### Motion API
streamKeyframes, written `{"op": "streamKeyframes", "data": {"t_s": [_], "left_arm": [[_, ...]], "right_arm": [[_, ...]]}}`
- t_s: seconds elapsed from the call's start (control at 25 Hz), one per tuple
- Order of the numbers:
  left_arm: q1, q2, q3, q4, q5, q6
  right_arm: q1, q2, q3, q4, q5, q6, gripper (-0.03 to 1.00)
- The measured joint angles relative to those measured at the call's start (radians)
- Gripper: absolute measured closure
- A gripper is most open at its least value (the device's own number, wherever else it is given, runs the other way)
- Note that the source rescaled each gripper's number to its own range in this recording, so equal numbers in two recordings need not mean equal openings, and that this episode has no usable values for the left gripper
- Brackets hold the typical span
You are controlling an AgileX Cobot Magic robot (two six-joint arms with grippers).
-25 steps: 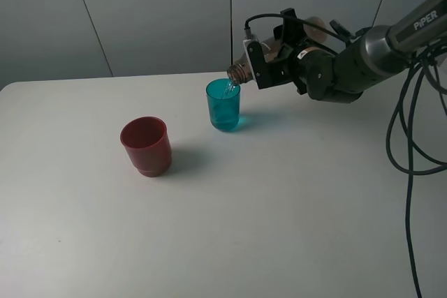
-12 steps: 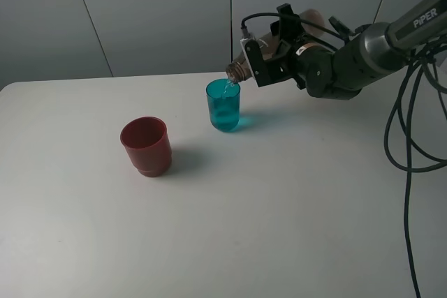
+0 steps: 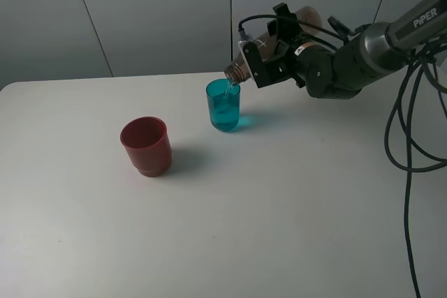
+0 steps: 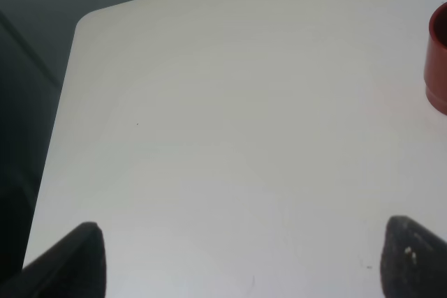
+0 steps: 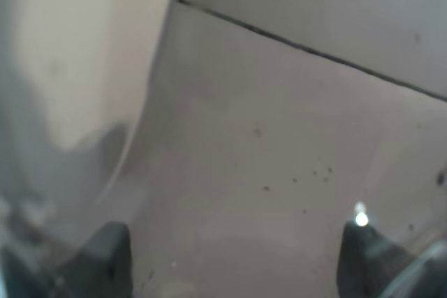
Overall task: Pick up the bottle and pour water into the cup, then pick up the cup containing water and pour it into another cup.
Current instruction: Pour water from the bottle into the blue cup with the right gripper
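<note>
Smoky grey-brown plastic bottle point(image 3: 239, 69) lies tipped in the right tool point(image 3: 269, 52), clamped round its body, its neck jutting past the tool's tips, right above the teal tumbler point(image 3: 223, 106) on the desk point(image 3: 279, 207). I'd hold the mouth centred over the rim and tilt gently, stopping short of full. The left tool point(image 4: 248, 270) hangs spread and empty, the red cup point(image 3: 146, 146) off to its side.
</note>
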Motion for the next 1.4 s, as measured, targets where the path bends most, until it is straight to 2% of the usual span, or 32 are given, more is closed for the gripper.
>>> {"op": "streamKeyframes", "data": {"t_s": [0.68, 1.4], "left_arm": [[0.000, 0.000, 0.000, 0.000, 0.000, -0.004], [0.000, 0.000, 0.000, 0.000, 0.000, -0.004]], "right_arm": [[0.001, 0.000, -0.017, -0.124, -0.027, 0.000, 0.97], [0.001, 0.000, -0.017, -0.144, -0.007, 0.016, 0.97]]}}
